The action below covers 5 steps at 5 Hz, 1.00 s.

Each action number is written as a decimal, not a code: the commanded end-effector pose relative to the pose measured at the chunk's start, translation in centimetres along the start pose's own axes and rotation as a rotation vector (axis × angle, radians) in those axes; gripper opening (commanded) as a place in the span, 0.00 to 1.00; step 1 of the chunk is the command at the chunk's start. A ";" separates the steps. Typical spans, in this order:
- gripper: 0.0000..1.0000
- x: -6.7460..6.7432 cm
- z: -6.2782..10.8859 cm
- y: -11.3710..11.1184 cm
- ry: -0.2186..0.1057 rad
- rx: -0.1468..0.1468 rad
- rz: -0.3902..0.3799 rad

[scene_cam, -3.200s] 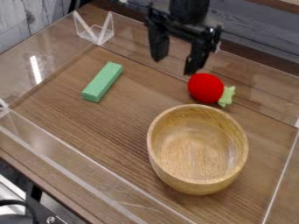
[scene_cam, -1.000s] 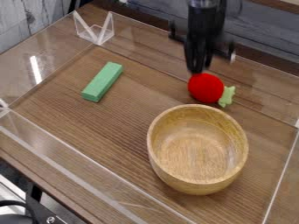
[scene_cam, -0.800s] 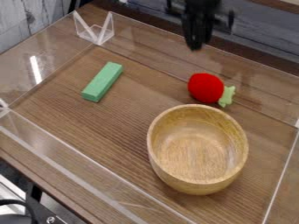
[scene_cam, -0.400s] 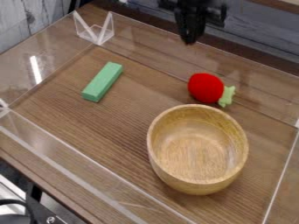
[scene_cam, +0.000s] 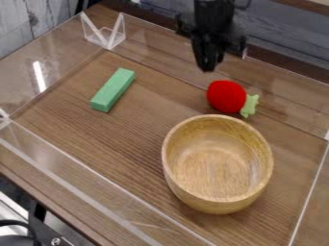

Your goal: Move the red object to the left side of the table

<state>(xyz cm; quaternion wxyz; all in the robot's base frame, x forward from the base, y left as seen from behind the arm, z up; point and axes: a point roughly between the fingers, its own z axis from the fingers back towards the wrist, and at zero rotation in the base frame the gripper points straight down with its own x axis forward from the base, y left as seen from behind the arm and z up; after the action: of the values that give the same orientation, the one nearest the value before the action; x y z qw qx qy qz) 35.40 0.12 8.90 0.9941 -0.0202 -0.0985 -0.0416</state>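
Nearest the camera sits the wooden bowl (scene_cam: pixel 217 161), empty, on the table (scene_cam: pixel 77 144). Just beyond its far rim lies the red object (scene_cam: pixel 228 94), leafy end pointing right, on the right half of the tabletop — nothing grips it, so the move to the left side is not yet begun. Left of it, well apart, rests the green block (scene_cam: pixel 113 88). Farthest back, the gripper (scene_cam: pixel 207 63) hangs above and behind the fruit, pointing down, probably lining up a grasp. Whether its jaws are apart I cannot tell — they read as one dark mass. Compared with a moment earlier, it has dropped lower toward the fruit.
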 end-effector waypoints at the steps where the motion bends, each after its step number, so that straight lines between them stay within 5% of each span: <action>1: 0.00 0.8 0.0 -0.2 -0.048 0.008 -0.011; 3: 0.00 2.0 0.8 0.2 -0.095 0.010 0.009; 5: 0.00 2.1 4.1 1.3 -0.144 -0.014 0.029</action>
<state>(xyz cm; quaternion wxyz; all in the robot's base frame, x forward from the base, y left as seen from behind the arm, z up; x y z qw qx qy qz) 36.10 1.23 10.49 0.9909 -0.0363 -0.1272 -0.0247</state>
